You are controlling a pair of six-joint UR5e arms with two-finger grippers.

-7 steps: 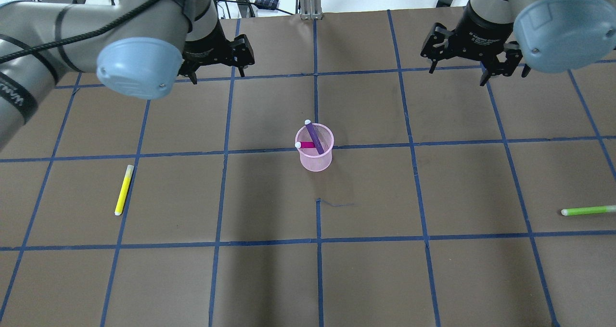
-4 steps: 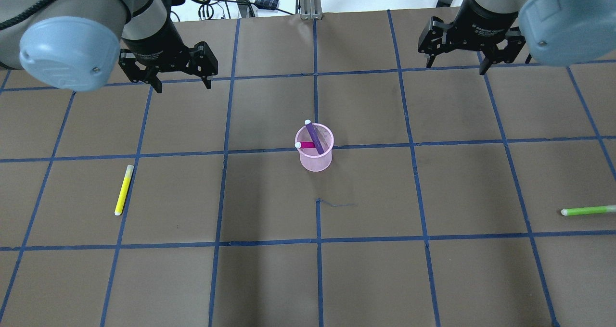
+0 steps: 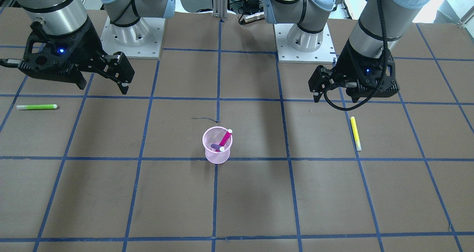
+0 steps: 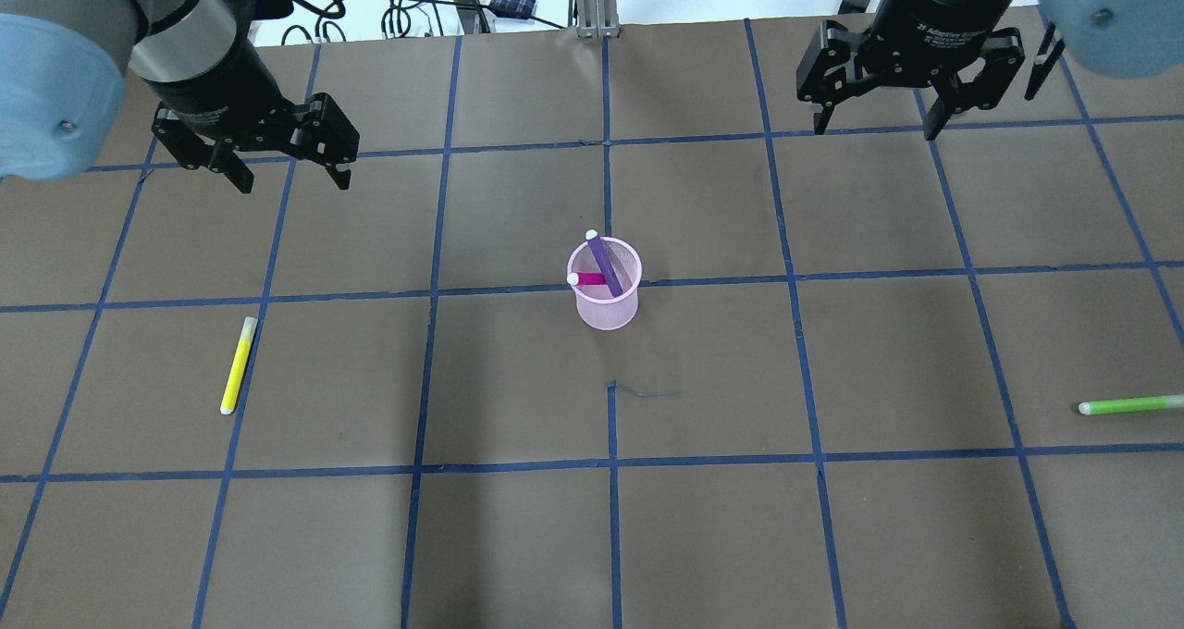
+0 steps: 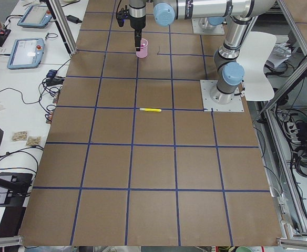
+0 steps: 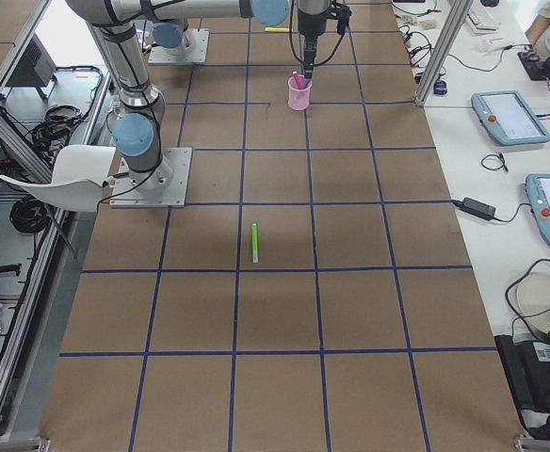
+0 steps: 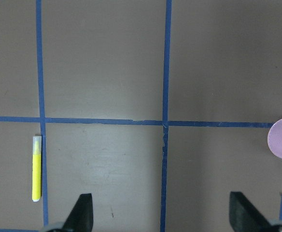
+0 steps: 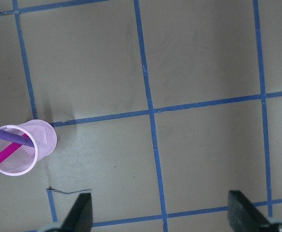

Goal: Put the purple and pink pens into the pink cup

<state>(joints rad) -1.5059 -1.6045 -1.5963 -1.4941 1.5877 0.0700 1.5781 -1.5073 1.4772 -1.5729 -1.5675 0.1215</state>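
Note:
The pink mesh cup (image 4: pixel 608 307) stands upright near the table's middle. The purple pen (image 4: pixel 605 261) and the pink pen (image 4: pixel 592 278) both lean inside it, white caps above the rim. The cup also shows in the front view (image 3: pixel 217 150) and the right wrist view (image 8: pixel 20 154). My left gripper (image 4: pixel 294 180) is open and empty, high above the table, far left of the cup. My right gripper (image 4: pixel 874 125) is open and empty, far to the cup's back right.
A yellow pen (image 4: pixel 238 365) lies on the table at the left, below my left gripper, and shows in the left wrist view (image 7: pixel 36 168). A green pen (image 4: pixel 1128 405) lies near the right edge. Blue tape lines grid the brown table.
My left gripper has swung to the left and nearer the robot, still open. My right gripper has shifted slightly away. The cup and the pens have not moved.

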